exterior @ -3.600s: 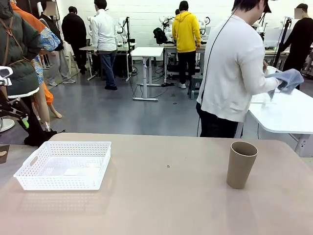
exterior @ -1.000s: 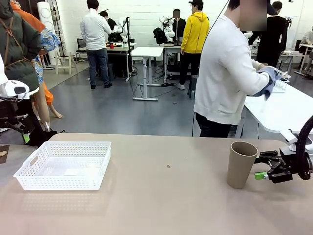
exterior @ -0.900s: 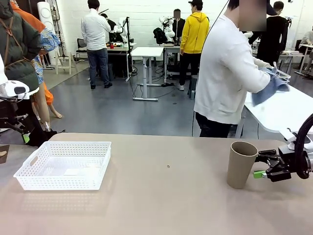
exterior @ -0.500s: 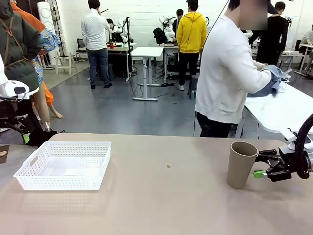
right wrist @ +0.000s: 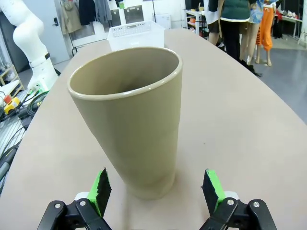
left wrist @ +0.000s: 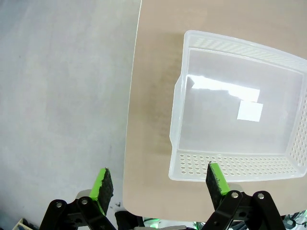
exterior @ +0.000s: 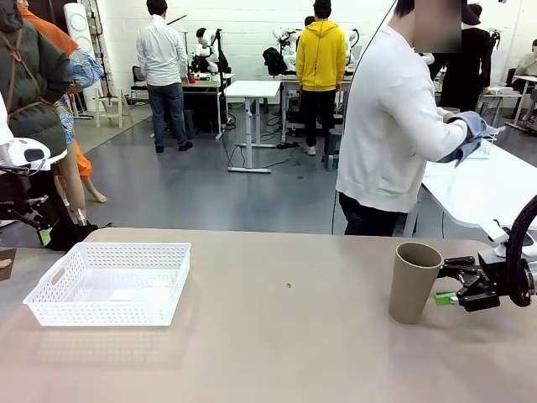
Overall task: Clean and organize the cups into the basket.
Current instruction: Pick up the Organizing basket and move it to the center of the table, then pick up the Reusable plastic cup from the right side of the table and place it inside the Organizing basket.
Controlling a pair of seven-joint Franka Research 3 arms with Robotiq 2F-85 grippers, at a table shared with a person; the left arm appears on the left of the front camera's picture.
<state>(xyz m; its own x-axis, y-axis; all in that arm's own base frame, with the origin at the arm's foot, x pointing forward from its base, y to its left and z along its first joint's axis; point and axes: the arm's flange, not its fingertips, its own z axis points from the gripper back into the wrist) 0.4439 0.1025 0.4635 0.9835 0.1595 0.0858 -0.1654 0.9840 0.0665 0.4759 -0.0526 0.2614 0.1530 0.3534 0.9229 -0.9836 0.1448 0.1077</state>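
A tan-brown cup (exterior: 414,282) stands upright on the table's right side; in the right wrist view this cup (right wrist: 132,117) rises just ahead of the fingers. My right gripper (exterior: 448,284) is open beside it on its right, fingers apart and not touching it; the same gripper (right wrist: 157,189) frames the cup's base. The white lattice basket (exterior: 113,281) sits empty at the left. My left gripper (left wrist: 159,182) hangs open by the table's far left corner.
A person in a white top (exterior: 394,126) stands beyond the far edge, turned toward another white table (exterior: 478,189) and holding a blue cloth (exterior: 466,138). The table's middle (exterior: 285,319) is bare apart from a tiny speck.
Since 3.6 s ago my right gripper has come in from the right, close to the cup. Over the last second it barely shifted; the person keeps moving the cloth.
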